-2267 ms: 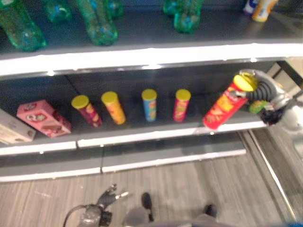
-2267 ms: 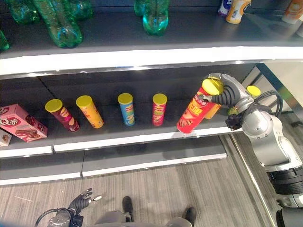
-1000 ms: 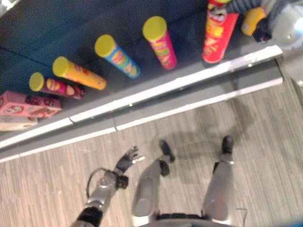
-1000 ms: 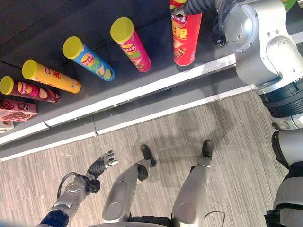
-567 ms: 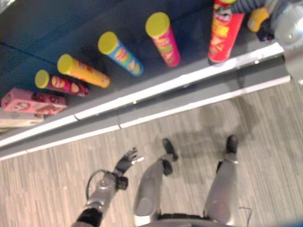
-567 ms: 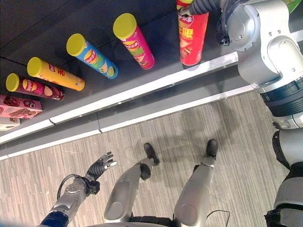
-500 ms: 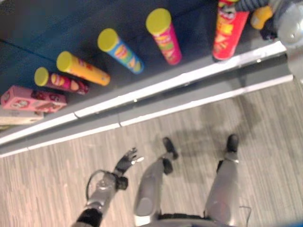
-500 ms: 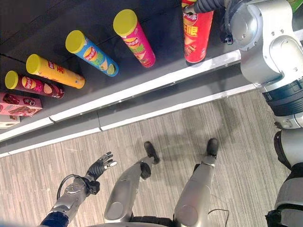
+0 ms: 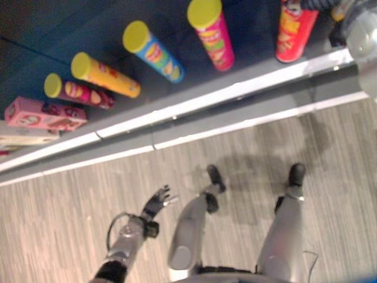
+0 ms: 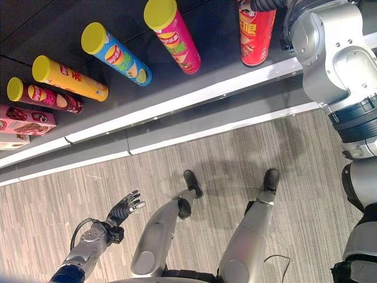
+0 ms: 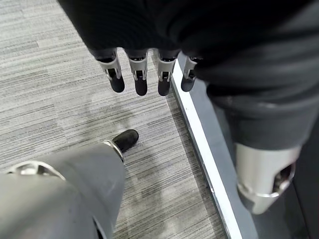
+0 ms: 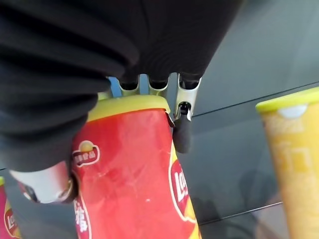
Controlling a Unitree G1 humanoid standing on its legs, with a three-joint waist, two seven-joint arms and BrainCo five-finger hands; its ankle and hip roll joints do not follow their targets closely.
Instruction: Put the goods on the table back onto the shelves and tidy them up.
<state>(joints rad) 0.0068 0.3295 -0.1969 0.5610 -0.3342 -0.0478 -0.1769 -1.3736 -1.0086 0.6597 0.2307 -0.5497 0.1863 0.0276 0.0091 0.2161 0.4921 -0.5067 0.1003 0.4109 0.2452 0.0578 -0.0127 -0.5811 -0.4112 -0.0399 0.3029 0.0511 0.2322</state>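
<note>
A red crisp can with a yellow lid stands upright near the front edge of the low dark shelf, at the right. My right hand is curled round its top, fingers on one side and thumb on the other. To its left on the same shelf stand a pink can, a blue can, an orange can and a dark red can. My left hand hangs low over the floor with straight fingers and holds nothing.
A pink box lies at the shelf's left end with a pale box beside it. A yellow can stands just beside the red one. A lower grey ledge runs under the shelf, above grey plank flooring.
The camera has tipped further down, so the shelf has slid up the picture. The red can has been lowered and now stands upright on the shelf in my right hand. The left hand has moved slightly sideways.
</note>
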